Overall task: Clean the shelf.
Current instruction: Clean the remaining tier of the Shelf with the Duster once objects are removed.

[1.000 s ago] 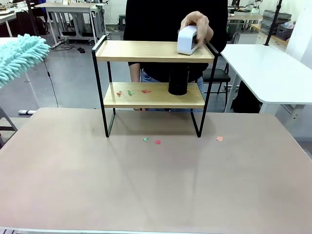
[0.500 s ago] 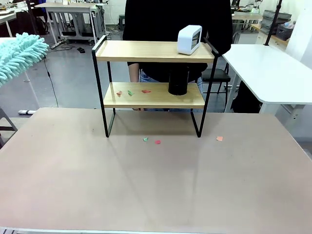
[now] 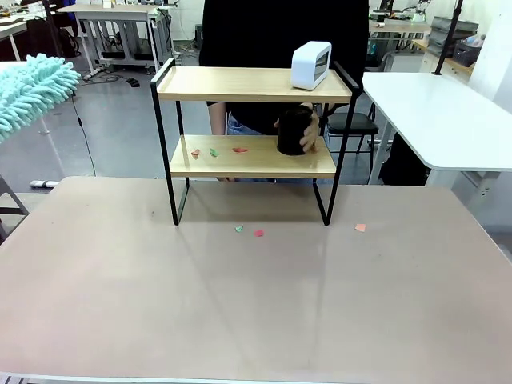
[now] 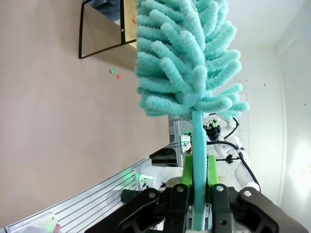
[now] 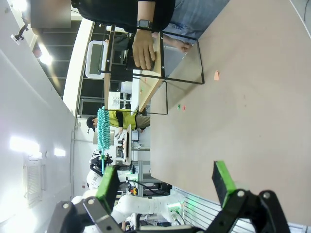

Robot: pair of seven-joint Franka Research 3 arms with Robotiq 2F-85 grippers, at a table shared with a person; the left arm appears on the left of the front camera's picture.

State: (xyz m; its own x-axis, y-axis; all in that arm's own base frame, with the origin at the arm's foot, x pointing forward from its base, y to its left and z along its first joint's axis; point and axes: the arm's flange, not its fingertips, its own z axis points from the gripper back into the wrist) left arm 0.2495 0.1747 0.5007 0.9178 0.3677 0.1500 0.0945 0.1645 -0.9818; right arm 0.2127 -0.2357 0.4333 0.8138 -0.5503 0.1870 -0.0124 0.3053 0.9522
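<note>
— One broad beige tabletop (image 3: pixel 240 312) fills the lower half of the front view. Where's the shelf (image 3: pixel 252 84)?
— Upper middle of the frame, toward the table's far side. Its open front faces the robot, likely so an arm can reach both boards.
— And the duster (image 3: pixel 32 88)?
— At the upper left edge, well apart from the shelf. The left gripper (image 4: pixel 199 167) is clamped on its thin handle, with the fluffy head pointing away from the wrist, ready to sweep, I'd judge.
— The other arm?
— The right gripper (image 5: pixel 165 187) has its jaws spread wide with nothing between them.
— Why hold back?
— A person's hand (image 5: pixel 144 48) is wrapped around the black cup (image 3: pixel 291 132) on the lower board, probably to lift it clear. The white device (image 3: pixel 310 64) sits at the top board's right end.
— What needs cleaning?
— Paper scraps (image 3: pixel 214 151) on the lower board's left part. A few more bits (image 3: pixel 249 231) lie on the table just in front of the legs.
</note>
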